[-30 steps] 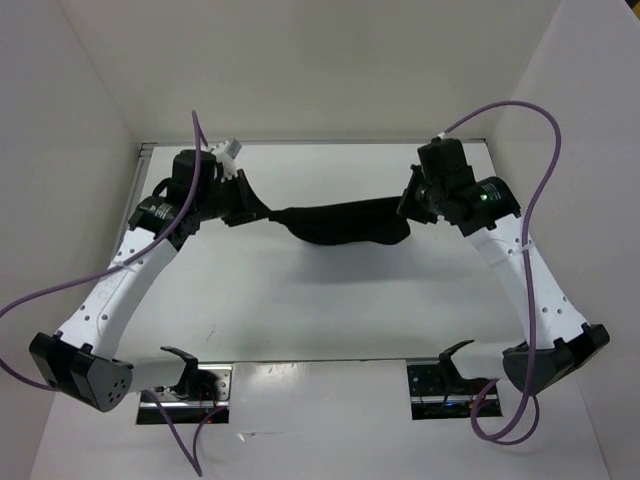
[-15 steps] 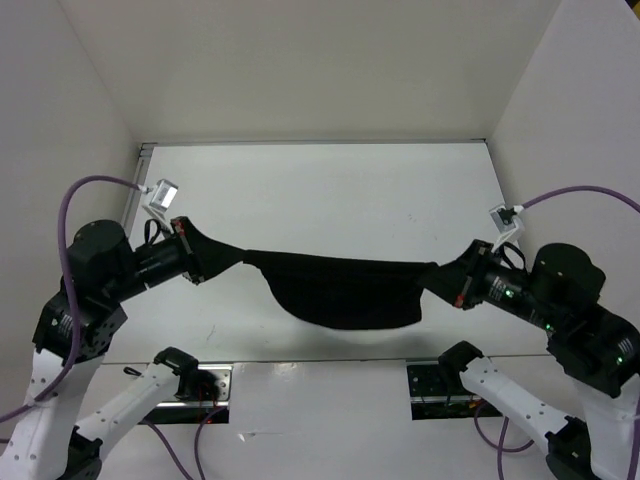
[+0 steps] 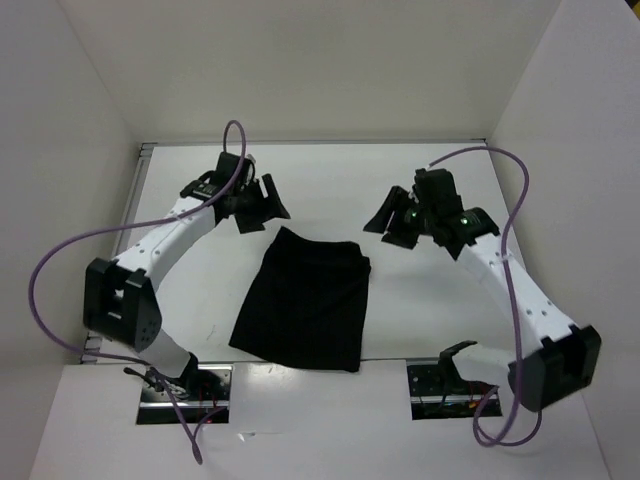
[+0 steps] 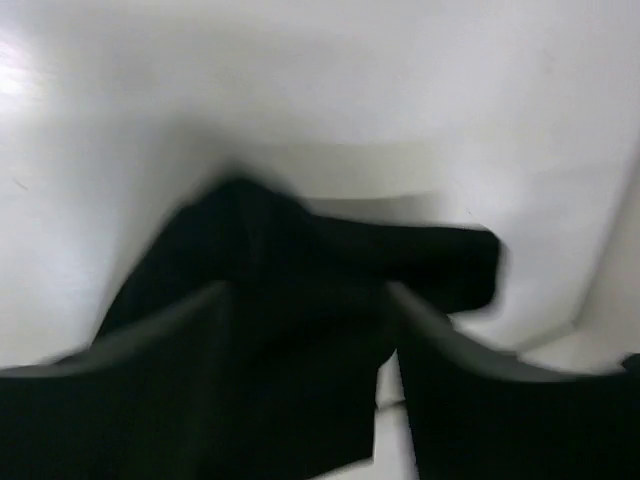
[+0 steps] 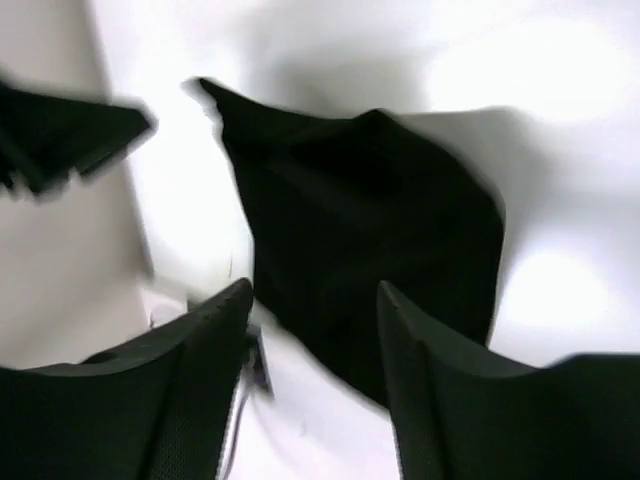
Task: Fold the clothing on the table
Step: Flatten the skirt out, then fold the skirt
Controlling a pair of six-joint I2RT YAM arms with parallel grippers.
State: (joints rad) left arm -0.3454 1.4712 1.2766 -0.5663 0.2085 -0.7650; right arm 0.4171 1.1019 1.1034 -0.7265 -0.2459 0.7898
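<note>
**Inspector:** Where is the item under work?

**Assessor:** The plain black soft-fabric garment (image 3: 305,300) lies flat on the smooth white rectangular tabletop (image 3: 430,310), roughly midway between the two arms. It makes a rough four-sided patch, narrower at the far end and wider at the near end, set slightly askew. Its near hem comes close to the table's near edge.

**Inspector:** Condition of the left tool?

**Assessor:** The black two-finger left gripper (image 3: 262,208) hangs just beyond the garment's far left corner, near it but apart from it. Its jaws stand apart with a clear gap and nothing between them. The left wrist view is blurred, but it shows the garment (image 4: 300,260) lying on the white surface below, seen through that gap and pinched by neither finger.

**Inspector:** And the right tool?

**Assessor:** The black two-finger right gripper (image 3: 388,230) sits off the garment's far right corner, also near but apart. Its jaws are spread wide and hold nothing. In the right wrist view the garment (image 5: 370,220) lies beyond the fingers (image 5: 200,340), on the table and not in contact with them.

**Inspector:** Anything else to record?

**Assessor:** A purple cable (image 3: 60,270) loops from each arm. Plain white walls (image 3: 300,70) enclose the table on the far side and on both flanks.
</note>
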